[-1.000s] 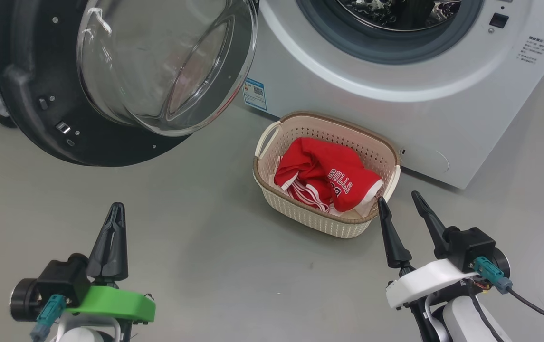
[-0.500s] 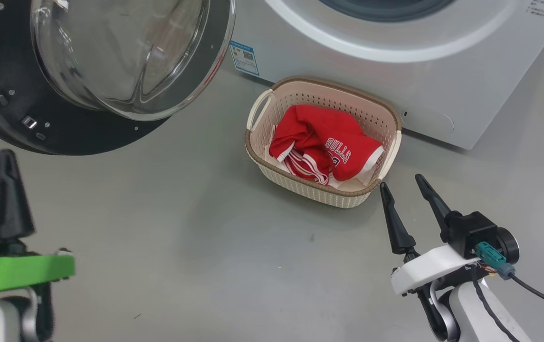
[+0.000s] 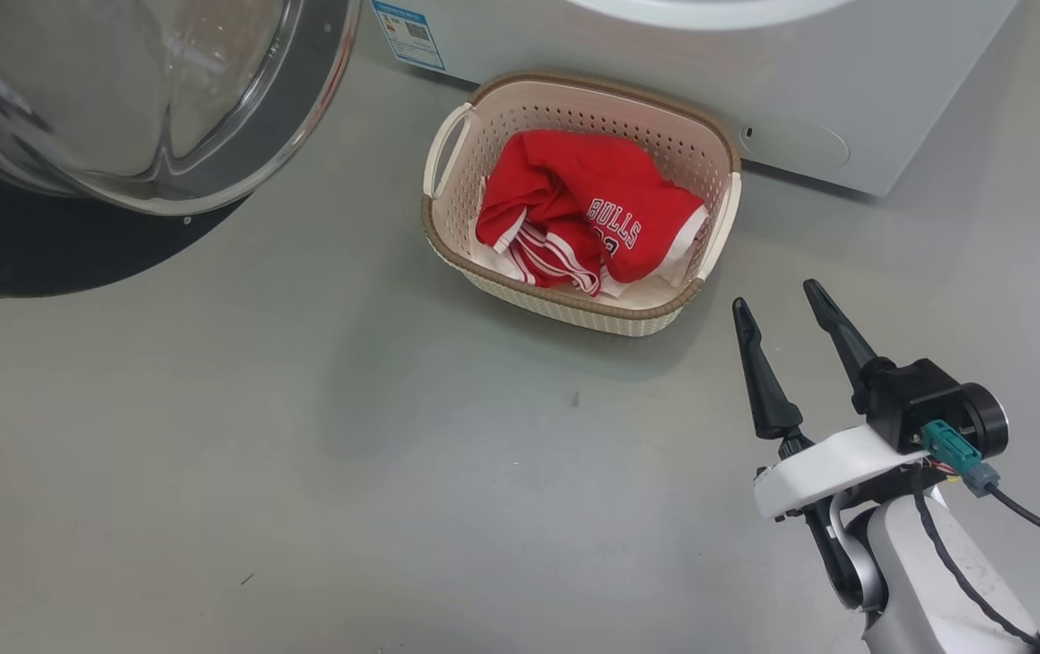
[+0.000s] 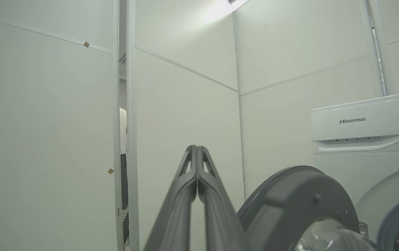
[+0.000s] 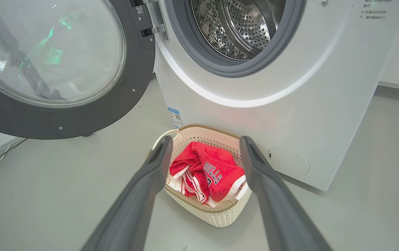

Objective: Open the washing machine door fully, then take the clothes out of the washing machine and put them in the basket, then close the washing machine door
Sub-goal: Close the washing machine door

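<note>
Washing machine door [image 5: 51, 62] stood swung wide, left of the washing machine [image 5: 307, 87], hinge edge toward the drum, nearest the left gripper [image 4: 197, 150], whose fingers were pressed together, empty. One basket [image 3: 574, 313] on the floor against the machine's front held the clothes [image 3: 588, 213]; the right gripper [image 3: 777, 295] gaped empty beside it.

Status: washing machine door [image 5: 51, 59] swung wide open, clear glass bowl in black rim. White washing machine [image 5: 290, 104] front exposed. The clothes [image 3: 588, 213], red BULLS jersey plus white fabric, lie crumpled in cream basket [image 3: 574, 313], on floor just beside the machine.
</note>
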You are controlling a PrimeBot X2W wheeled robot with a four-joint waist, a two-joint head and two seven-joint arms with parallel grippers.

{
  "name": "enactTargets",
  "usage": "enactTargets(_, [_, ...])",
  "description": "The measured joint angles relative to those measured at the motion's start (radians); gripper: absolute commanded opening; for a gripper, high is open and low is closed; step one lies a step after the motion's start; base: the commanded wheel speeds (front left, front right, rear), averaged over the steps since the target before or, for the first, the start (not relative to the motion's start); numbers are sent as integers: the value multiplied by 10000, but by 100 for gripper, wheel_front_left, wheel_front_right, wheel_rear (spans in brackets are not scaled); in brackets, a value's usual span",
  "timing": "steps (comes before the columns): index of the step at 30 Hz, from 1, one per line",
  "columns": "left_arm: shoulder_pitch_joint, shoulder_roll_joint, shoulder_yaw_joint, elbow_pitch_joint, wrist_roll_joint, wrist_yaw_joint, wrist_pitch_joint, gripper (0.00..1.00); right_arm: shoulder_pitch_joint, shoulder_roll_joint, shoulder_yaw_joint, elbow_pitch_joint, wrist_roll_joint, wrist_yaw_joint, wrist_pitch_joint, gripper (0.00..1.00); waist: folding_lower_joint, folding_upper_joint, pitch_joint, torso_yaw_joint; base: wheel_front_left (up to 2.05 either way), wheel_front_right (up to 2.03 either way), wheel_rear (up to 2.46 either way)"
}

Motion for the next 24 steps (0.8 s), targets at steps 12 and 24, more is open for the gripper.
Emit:
enactTargets(12, [-2499, 811, 2535, 2991, -3423, 470, 1825, 0, -323, -23, 0, -35, -4, 4, 2, 100, 0, -1, 498, -632, 0, 0, 0])
enactTargets(24, [-3982, 1137, 4694, 6295, -5315, 1333, 3239, 0, -476, 19, 104, 127, -2, 10, -44, 100, 0, 0, 525, -1057, 0, 0, 0])
